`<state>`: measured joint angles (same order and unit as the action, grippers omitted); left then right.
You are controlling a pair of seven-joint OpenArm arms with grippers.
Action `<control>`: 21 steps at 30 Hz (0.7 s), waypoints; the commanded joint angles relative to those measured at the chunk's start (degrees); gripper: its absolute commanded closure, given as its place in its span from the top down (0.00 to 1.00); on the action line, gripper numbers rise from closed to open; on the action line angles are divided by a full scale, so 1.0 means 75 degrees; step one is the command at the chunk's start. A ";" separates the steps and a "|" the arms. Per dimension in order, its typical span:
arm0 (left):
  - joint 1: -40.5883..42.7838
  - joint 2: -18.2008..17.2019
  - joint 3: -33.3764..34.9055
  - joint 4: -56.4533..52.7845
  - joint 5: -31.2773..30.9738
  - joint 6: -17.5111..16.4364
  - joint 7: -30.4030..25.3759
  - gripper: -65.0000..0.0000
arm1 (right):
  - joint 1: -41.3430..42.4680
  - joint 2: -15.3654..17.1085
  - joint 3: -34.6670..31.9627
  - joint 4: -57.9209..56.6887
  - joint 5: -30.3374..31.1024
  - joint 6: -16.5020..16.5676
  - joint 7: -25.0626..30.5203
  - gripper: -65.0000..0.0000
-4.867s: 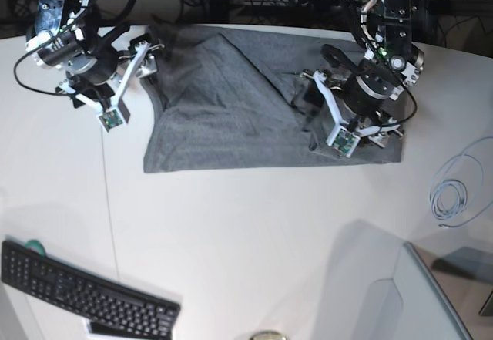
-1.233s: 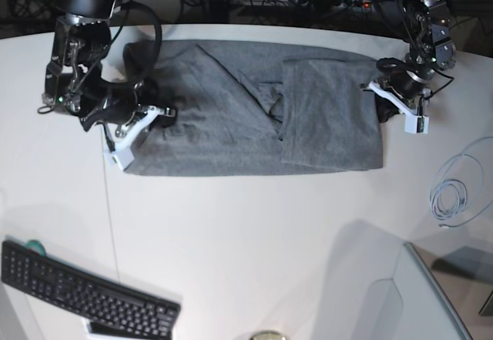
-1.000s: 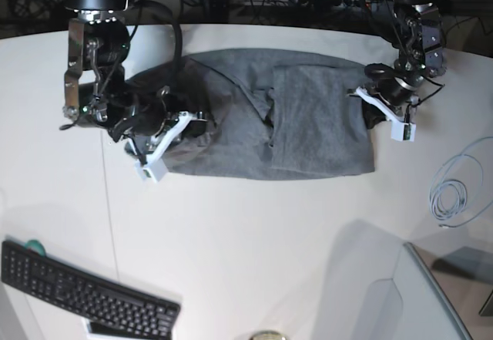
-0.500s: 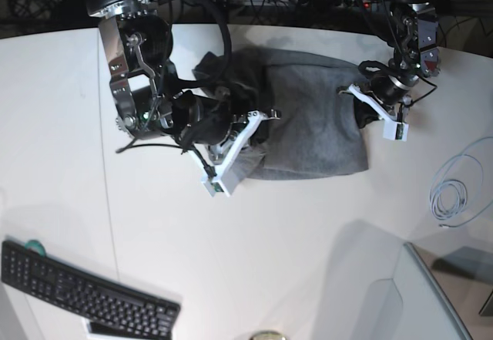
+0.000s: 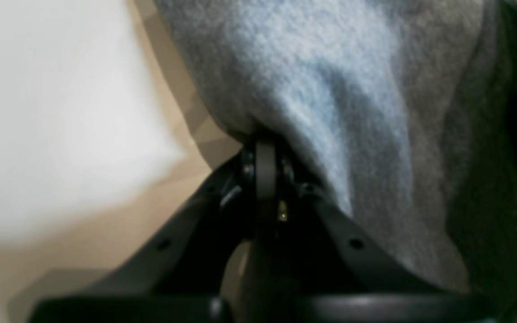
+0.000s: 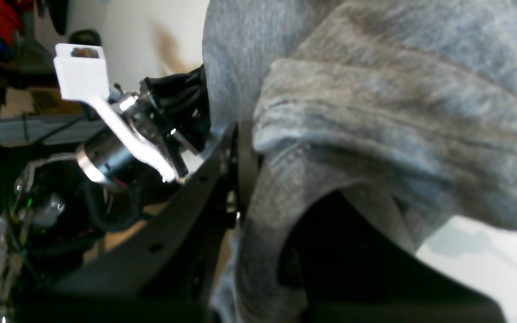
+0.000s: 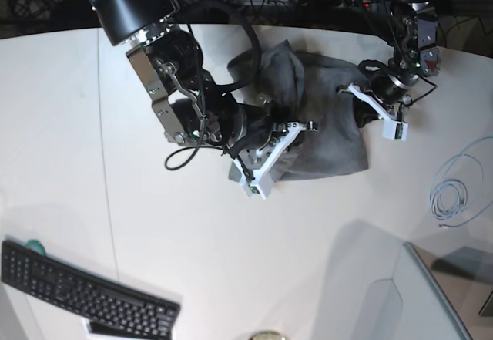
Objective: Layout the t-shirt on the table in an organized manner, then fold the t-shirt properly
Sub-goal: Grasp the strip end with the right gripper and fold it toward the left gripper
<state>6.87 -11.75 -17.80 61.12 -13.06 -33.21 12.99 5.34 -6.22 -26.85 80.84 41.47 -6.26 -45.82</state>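
Observation:
The heather-grey t-shirt lies bunched at the back right of the white table. My right gripper, on the arm at the base view's left, is shut on a fold of the shirt and holds it lifted over the right part. In the right wrist view the cloth drapes over the closed jaws. My left gripper is shut on the shirt's right edge. In the left wrist view the grey knit runs out of the closed gripper.
A black keyboard lies at the front left edge. A coiled white cable rests at the right, and a grey slanted panel fills the front right corner. A thin dark seam crosses the table. Cables and gear sit behind the far edge.
My right arm has swept further right, dragging the shirt's left part over the right part, so the cloth is more bunched. The left gripper has moved across and down, and shut.

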 commanded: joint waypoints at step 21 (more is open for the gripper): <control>0.0039 -0.0069 0.0023 0.0026 0.0200 -0.0008 0.0348 0.00 | 0.1239 -0.0208 -0.1947 -0.1430 0.0126 0.0032 0.1825 0.01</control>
<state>6.85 -11.77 -17.78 61.12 -13.17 -33.23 13.21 13.47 -6.76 -41.34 69.45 41.80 -6.46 -33.04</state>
